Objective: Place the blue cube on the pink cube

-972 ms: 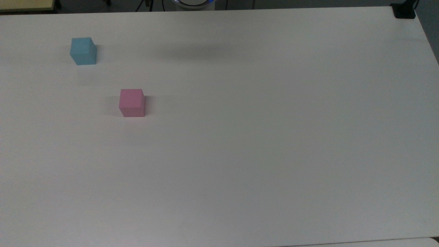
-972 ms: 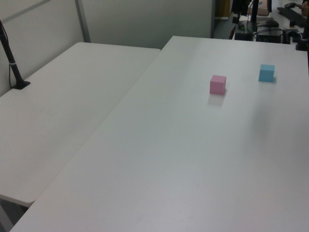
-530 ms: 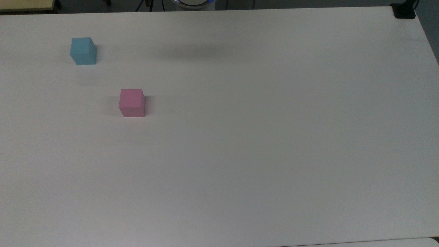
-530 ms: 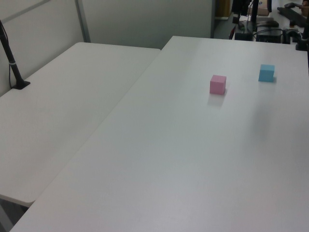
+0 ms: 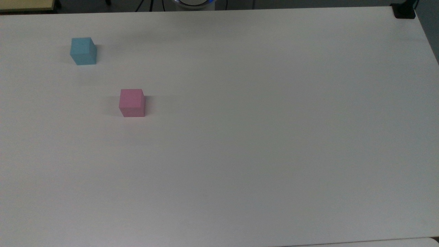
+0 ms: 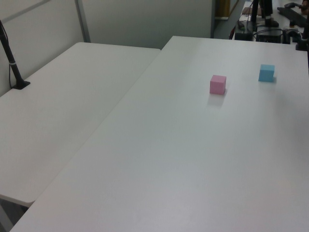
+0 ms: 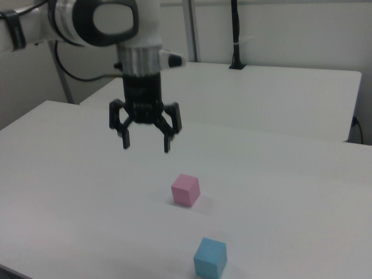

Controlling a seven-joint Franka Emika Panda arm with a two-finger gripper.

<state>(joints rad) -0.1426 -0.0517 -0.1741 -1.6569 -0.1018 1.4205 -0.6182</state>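
Observation:
The blue cube point(image 5: 83, 50) rests on the white table near the top view's upper left; it also shows in the left view point(image 6: 266, 73) and the right view point(image 7: 210, 258). The pink cube point(image 5: 132, 102) stands alone a short way off, seen too in the left view point(image 6: 217, 84) and the right view point(image 7: 186, 190). In the right view my gripper point(image 7: 145, 144) hangs open in the air, well above the table, up and to the left of the pink cube, with nothing between its fingers.
A second white table point(image 6: 58, 111) adjoins on the left view's left, with a black post point(image 6: 12, 63) clamped on it. A black clamp point(image 5: 404, 11) sits at the top view's upper right corner. The robot base point(image 5: 193, 2) is at the far edge.
Both cubes stay put. The arm's soft shadow on the table in the top view, at upper middle, has faded and shifted toward the upper left.

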